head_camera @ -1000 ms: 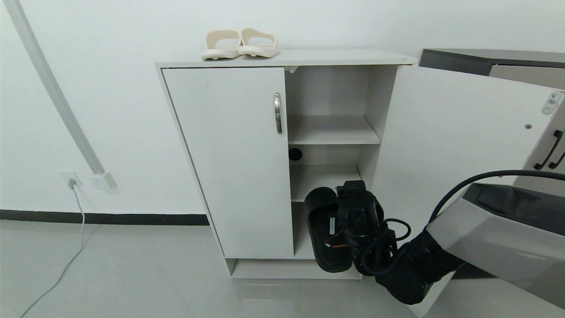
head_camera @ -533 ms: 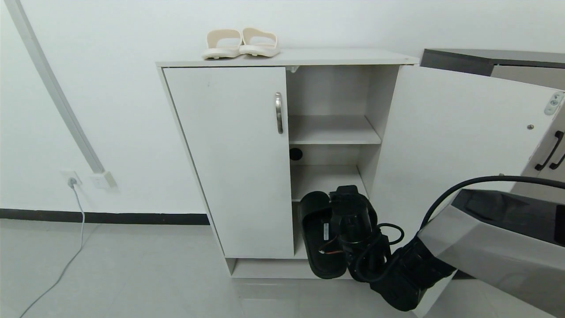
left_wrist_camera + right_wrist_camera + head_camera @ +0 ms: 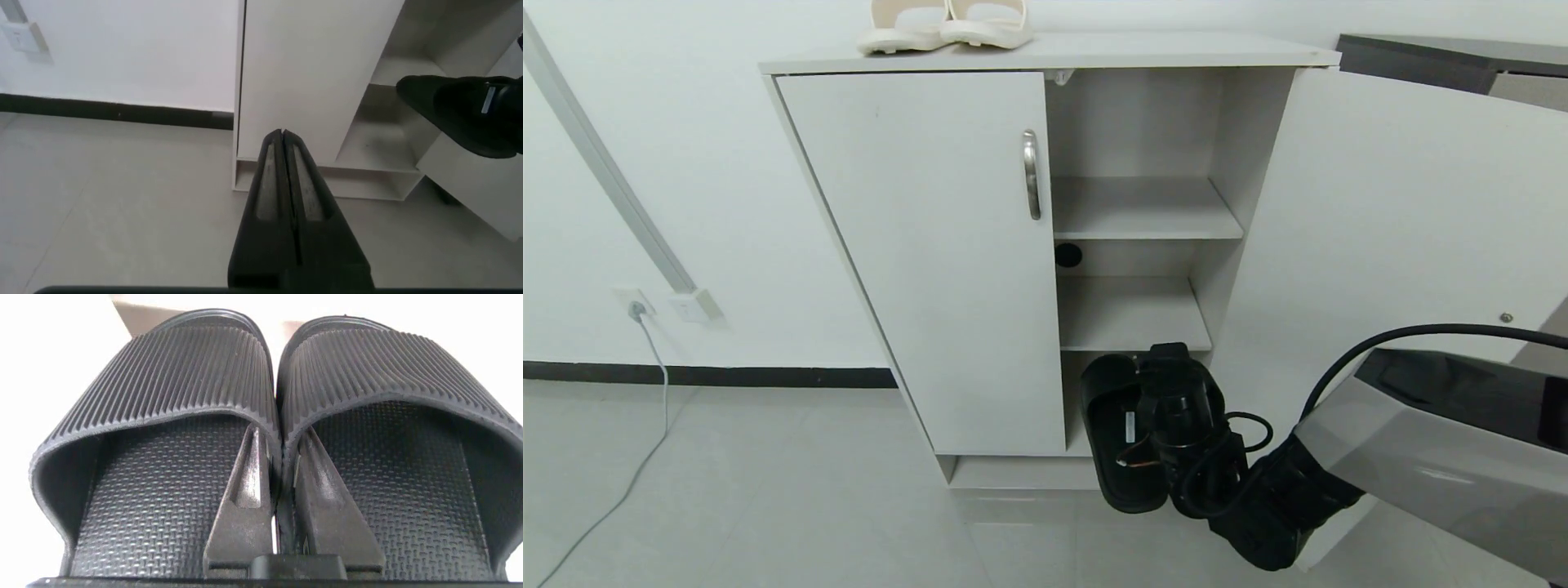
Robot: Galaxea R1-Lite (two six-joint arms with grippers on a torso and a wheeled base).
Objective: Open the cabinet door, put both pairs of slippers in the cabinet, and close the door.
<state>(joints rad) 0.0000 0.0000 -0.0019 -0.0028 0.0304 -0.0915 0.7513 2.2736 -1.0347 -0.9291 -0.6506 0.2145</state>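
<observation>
Black slippers (image 3: 1123, 433) | stowing, lower centre at cabinet (image 3: 1176, 53) bottom | right gripper (image 3: 280, 469) pinching both | left gripper (image 3: 282, 163) clenched, empty | next: push in, release

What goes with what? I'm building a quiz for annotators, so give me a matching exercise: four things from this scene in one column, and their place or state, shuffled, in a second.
Things:
1. black slippers
2. beige slippers
3. left door
4. right door

Place or state:
A. on top of the cabinet
B. swung open
C. shut
D. gripped by the right gripper, low in front of the open side

Pairs: 1-D, 2-A, 3-C, 4-B
</observation>
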